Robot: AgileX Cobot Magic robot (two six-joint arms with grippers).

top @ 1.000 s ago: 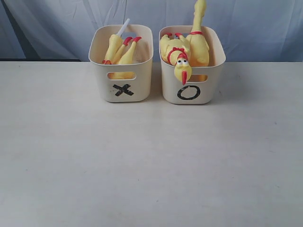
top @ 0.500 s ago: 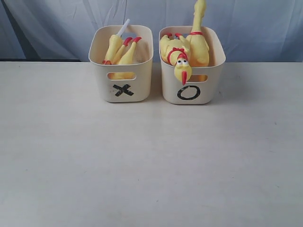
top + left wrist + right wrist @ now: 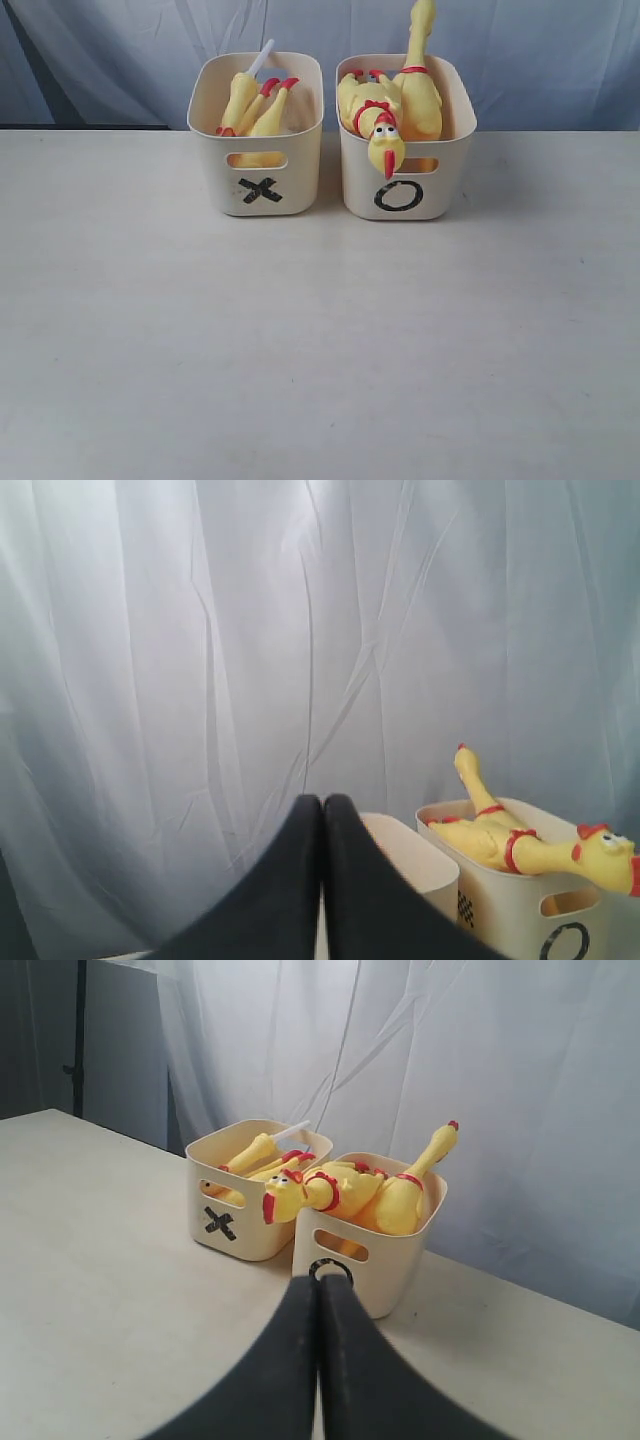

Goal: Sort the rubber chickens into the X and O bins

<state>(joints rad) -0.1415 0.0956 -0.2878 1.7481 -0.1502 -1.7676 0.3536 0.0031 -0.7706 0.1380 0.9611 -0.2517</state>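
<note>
Nearest, in the wrist views: left end effector (image 3: 322, 805) and right end effector (image 3: 320, 1285), each pinched fully shut, gripping nothing, hanging well short of the O bin (image 3: 445, 185).

Between those and the O bin: bare bench (image 3: 320, 350) only, with no loose chicken in sight on it.

Farther back, just left of the O bin in the exterior view and almost touching it: the X bin (image 3: 215, 180). Holds yellow chickens (image 3: 240, 100) leaned together, red feet up near the rim, plus a white tube (image 3: 261, 58) poking above the far edge. Cannot tell the count there.

Inside the O bin itself: more chickens, packed close. Head (image 3: 386, 148) drooped over the front rim, beak pointing down just above the black O. Yellow limb (image 3: 420, 25) with a red tip standing well above the back rim.

Behind the O bin: pale curtain (image 3: 550, 60).

Judged from this: sorting finished, or nearly so, with every chicken in view already binned. Left at most: tucking the drooping head inside. Cannot say from here whether each bin got the right kind, nor rule out chickens lying beyond the frames.
</note>
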